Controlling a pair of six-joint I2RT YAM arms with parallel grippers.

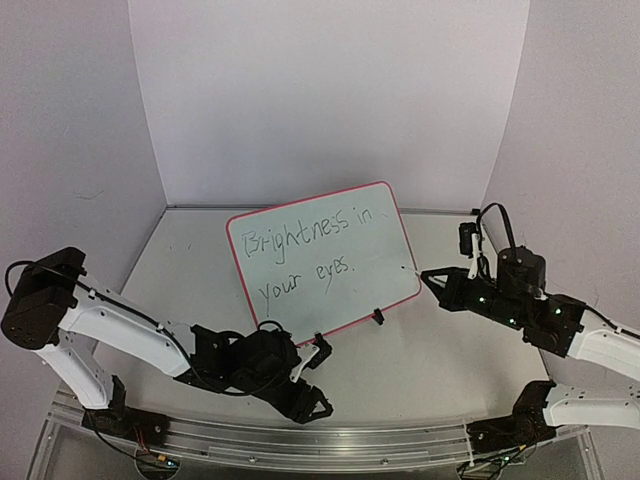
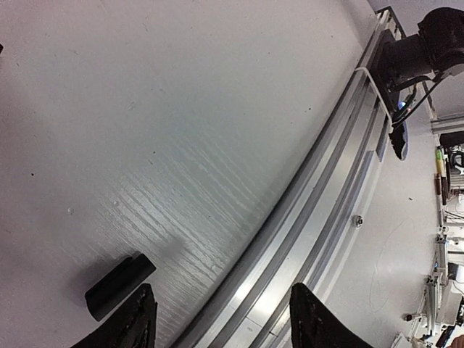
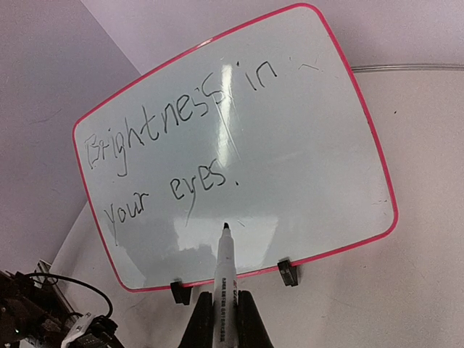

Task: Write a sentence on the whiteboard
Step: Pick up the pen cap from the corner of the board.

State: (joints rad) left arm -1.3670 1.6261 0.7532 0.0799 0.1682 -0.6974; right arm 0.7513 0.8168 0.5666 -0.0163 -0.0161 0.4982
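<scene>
While the whiteboard [image 1: 388, 272] stands at mid-table, the sentence [image 1: 300, 233] is seen across it in two lines. A marker [image 3: 223, 279] is clamped in the right gripper [image 3: 224, 308], tip by the board's right edge. The left gripper [image 2: 223, 293] is held open and empty at near left, beside a black cap [image 2: 119, 286].

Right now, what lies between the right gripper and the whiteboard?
Only the marker in the right gripper, pointing at the whiteboard; right wrist view.

We see pale backdrop walls [image 1: 330, 90] on three sides of a white desk [image 1: 440, 345] — an aluminium rail [image 1: 330, 445] lines its near edge.
</scene>
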